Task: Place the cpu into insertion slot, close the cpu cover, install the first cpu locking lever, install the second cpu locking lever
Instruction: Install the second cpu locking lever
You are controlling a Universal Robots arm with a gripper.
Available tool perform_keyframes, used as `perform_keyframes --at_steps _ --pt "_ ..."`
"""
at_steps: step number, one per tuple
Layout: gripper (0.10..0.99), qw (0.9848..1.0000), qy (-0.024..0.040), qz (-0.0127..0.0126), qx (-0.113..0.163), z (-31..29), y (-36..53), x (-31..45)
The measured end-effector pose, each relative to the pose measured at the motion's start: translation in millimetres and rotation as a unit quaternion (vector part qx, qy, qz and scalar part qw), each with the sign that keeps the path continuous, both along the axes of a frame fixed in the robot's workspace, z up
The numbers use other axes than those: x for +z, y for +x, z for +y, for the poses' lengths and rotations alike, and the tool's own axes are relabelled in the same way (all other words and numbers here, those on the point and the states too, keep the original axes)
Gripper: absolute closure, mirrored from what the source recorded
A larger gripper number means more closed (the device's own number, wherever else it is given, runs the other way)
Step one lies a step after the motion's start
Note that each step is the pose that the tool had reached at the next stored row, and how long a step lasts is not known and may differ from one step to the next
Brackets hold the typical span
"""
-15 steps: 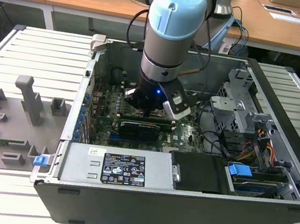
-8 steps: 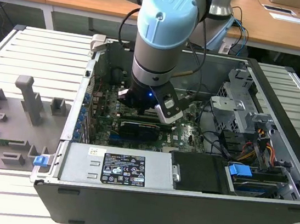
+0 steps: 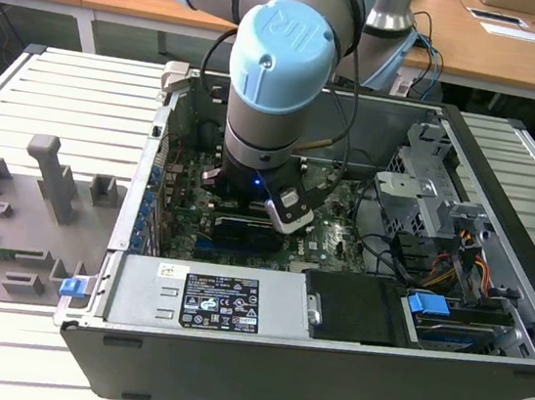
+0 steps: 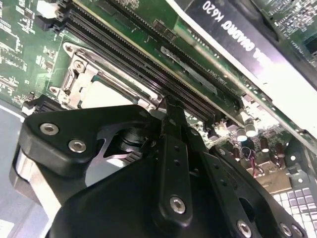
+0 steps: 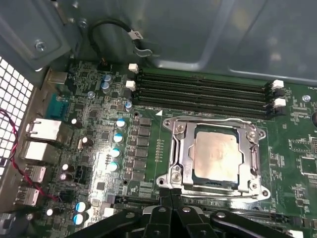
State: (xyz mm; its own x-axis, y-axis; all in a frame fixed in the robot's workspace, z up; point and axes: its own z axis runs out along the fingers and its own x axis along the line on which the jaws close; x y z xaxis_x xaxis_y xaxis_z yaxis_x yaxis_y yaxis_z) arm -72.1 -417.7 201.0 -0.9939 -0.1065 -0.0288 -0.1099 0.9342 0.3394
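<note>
Cpu [image 5: 216,156] sitting in insertion slot [image 5: 174,157] on green board, cpu cover [image 5: 253,157] lying closed over it. Pincer [image 5: 171,194] hovering at socket edge, fingers pressed together, holding nothing.

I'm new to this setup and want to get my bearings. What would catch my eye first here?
The big blue-capped robot arm reaching down into the open computer case in the exterior view. In the first wrist view, the cpu sits in the insertion slot with the cpu cover shut over it, the black claw just beside the socket's edge.
</note>
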Motion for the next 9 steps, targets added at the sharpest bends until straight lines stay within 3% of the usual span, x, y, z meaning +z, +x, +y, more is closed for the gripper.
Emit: perform_keyframes --at_steps 2,9 --pt "0.98 1.0 0.0071 0.0 0.0 0.7 -0.7 -2.6" --pt "0.98 0.9998 0.0217 0.0 0.0 4.4 -4.6 -9.6"
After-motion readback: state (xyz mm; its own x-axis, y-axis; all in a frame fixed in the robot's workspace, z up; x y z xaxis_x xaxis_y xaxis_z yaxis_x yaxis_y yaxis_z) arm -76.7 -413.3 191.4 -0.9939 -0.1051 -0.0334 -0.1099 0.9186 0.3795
